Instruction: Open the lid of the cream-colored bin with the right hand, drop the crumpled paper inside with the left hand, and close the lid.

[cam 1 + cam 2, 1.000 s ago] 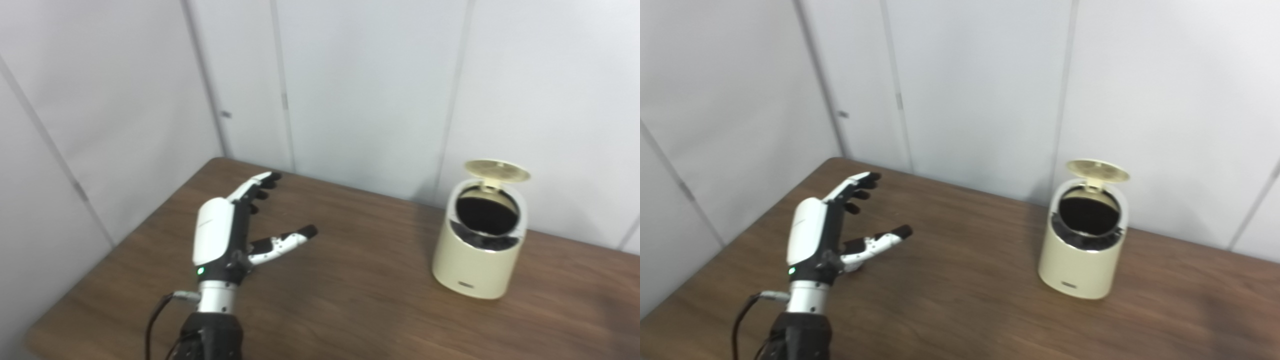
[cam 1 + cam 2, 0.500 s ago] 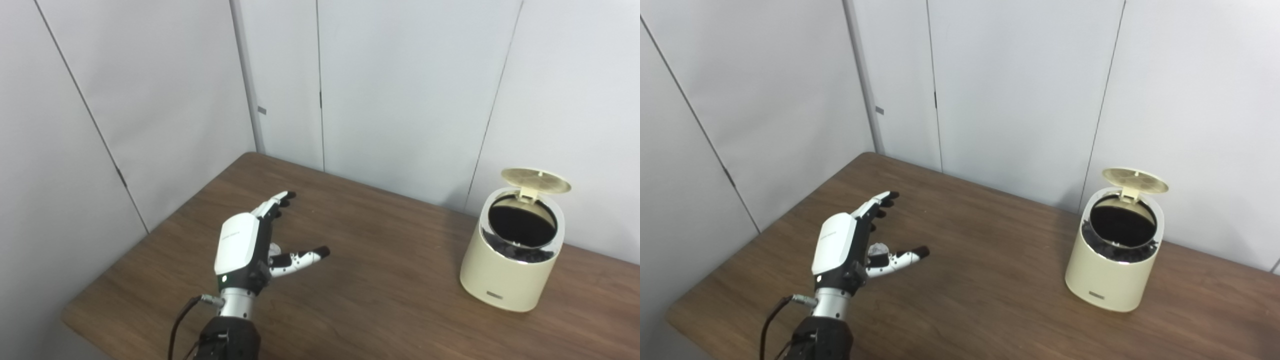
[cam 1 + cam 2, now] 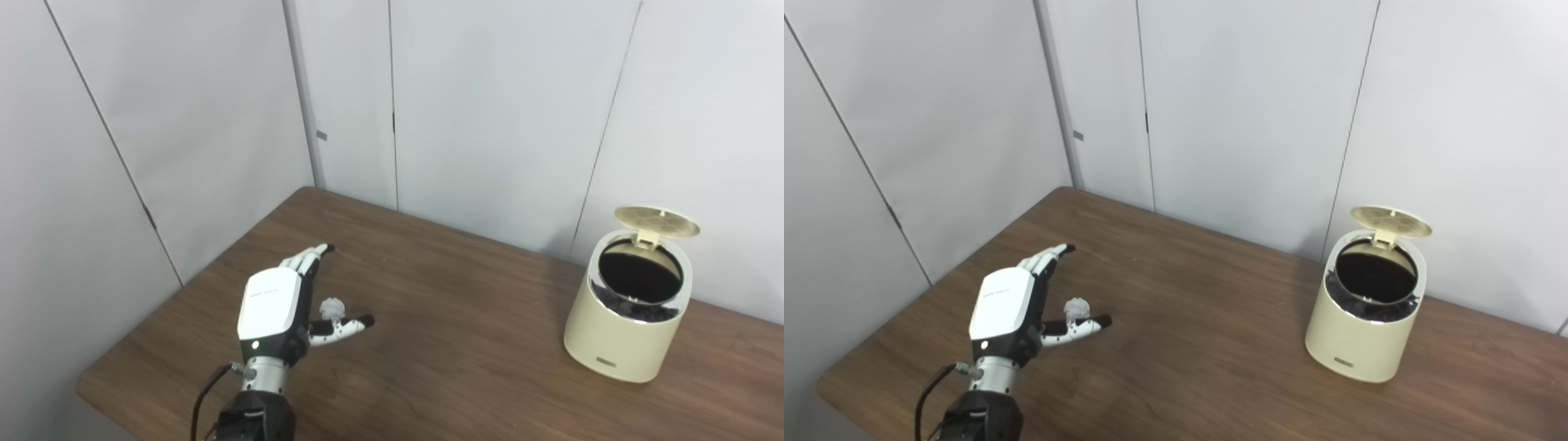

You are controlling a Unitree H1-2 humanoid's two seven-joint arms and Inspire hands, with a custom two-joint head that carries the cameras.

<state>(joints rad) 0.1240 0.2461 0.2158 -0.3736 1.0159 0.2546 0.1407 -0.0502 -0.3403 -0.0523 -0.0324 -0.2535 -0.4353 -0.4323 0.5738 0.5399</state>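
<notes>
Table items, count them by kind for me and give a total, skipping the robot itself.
Cream-colored bin, lid up: 1
Crumpled paper, beside the open left hand: 1
Total: 2

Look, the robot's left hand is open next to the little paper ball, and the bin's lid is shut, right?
Not quite. The bin has its lid flipped up, so you can see the dark inside; the right eye view shows it clearly. The rest holds: the left hand is open beside the paper ball on the table.
</notes>
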